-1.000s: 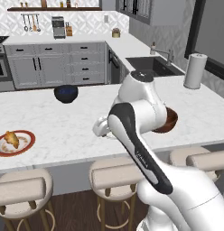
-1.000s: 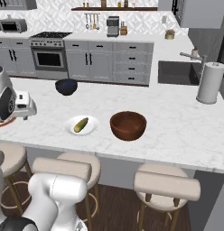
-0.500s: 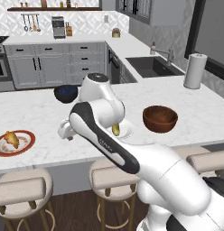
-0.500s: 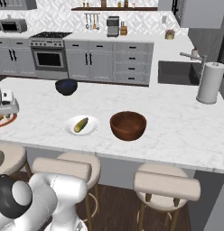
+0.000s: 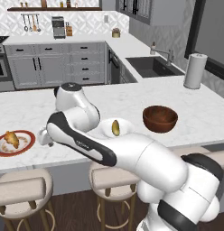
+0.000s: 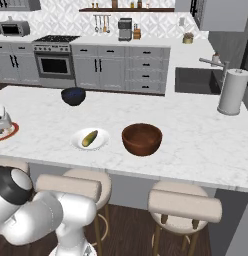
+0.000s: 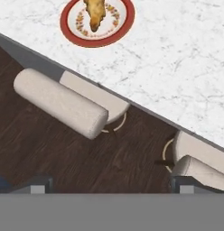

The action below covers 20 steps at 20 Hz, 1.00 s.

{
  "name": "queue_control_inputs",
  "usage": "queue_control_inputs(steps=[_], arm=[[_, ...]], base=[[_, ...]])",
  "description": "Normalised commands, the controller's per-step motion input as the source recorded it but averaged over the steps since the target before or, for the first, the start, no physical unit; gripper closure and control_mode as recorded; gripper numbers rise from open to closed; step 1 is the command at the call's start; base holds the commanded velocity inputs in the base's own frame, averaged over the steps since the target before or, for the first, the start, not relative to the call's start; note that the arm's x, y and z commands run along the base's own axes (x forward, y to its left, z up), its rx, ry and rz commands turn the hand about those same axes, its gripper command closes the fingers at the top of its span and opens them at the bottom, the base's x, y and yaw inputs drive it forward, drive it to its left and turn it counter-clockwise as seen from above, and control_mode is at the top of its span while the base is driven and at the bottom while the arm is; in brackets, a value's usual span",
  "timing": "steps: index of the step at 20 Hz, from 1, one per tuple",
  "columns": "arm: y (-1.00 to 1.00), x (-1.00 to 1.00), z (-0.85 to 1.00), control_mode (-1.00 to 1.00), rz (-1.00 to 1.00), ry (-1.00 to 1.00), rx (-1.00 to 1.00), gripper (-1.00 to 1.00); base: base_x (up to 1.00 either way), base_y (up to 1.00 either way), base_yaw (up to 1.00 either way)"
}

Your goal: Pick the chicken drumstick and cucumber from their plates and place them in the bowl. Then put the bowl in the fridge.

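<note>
While the chicken drumstick lies on the red-rimmed plate near the left end of the tabletop, it is the nearest of the two foods to the hand. The gripper hangs beyond the tabletop's front edge, above the stools, its fingers spread wide and holding nothing. In the hand view the drumstick sits at the top of the frame on that plate, well apart from the finger tips.

It looks like a small, lumpy, light piece, firm enough to pinch but uneven in outline, tapering toward one end. My judgement is that the thicker meaty part is the place to close on, across its narrow width, since the thin end would likely twist or slip out. Its glossy skin may be slippery, so a centred, square grip matters. The plate is shallow, so the fingers can come down either side without fouling the rim.

The cucumber lies on the white plate, just beside the reddish-brown bowl and apart from it. It is a short, stubby, smooth oval that would probably roll; gripping across its middle seems safest. The bowl stands upright and empty, rigid, and heavier than either food; its rim is probably the only hold.
</note>
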Motion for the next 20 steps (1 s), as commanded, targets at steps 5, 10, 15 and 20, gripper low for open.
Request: queue_control_inputs(steps=[5,10,15,20], arm=[[0.06,0.23,-0.4,-1.0,-0.13,0.02,0.03,-1.0],[0.24,0.22,-0.15,-1.0,-0.07,-0.06,0.11,-1.0],[0.33,0.01,0.0,-1.0,-0.09,-0.14,0.02,-1.0],[0.6,0.35,0.0,-1.0,-0.06,-0.09,0.0,-1.0]], base=[[0.0,0.0,0.0],[0.0,0.0,0.0],[0.0,0.0,0.0],[0.0,0.0,0.0]])
